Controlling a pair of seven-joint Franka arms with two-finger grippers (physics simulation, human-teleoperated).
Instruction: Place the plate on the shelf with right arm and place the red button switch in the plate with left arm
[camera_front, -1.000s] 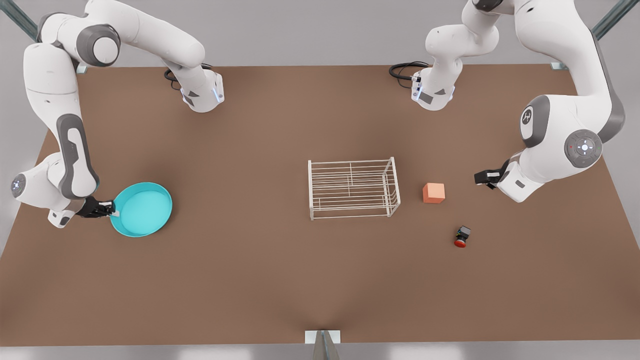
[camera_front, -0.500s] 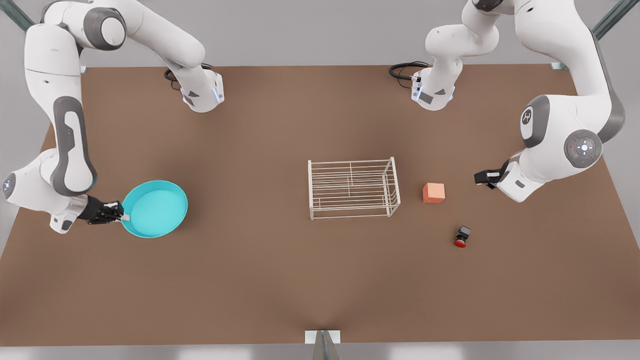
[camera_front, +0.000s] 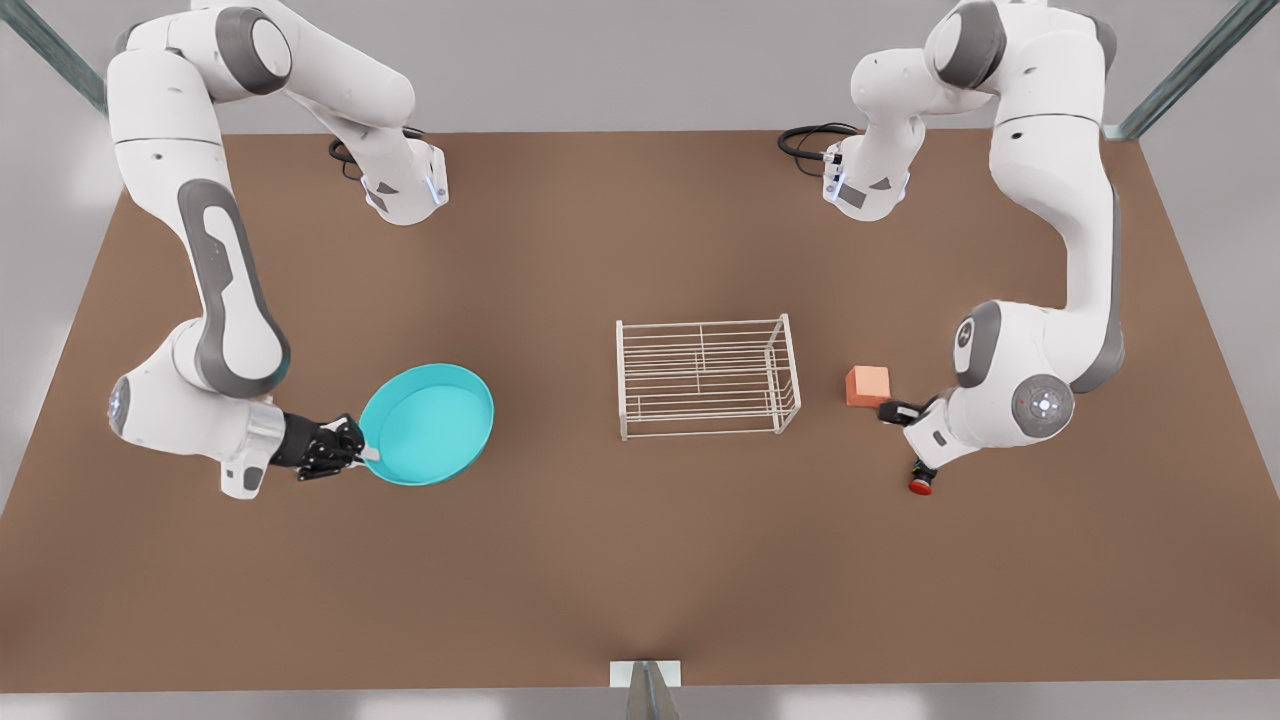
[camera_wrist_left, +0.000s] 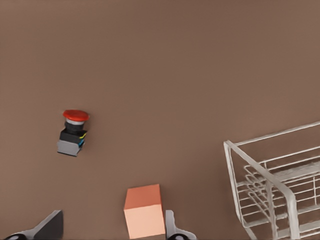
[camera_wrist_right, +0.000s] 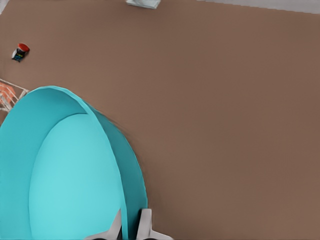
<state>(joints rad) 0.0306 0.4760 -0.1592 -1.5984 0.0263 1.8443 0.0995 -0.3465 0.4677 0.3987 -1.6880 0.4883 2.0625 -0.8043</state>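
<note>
My right tool (camera_front: 362, 452) grips the rim of the cyan plate (camera_front: 430, 422) on the front view's left. The white wire shelf (camera_front: 706, 376) stands upright mid-table. The red button switch (camera_front: 920, 484) lies on its side at the front view's right, under my left arm.

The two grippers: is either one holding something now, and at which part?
The right gripper holds the plate by its rim, jaws shut on the rim wall. The left gripper holds nothing; its jaws are open above the orange cube.
</note>
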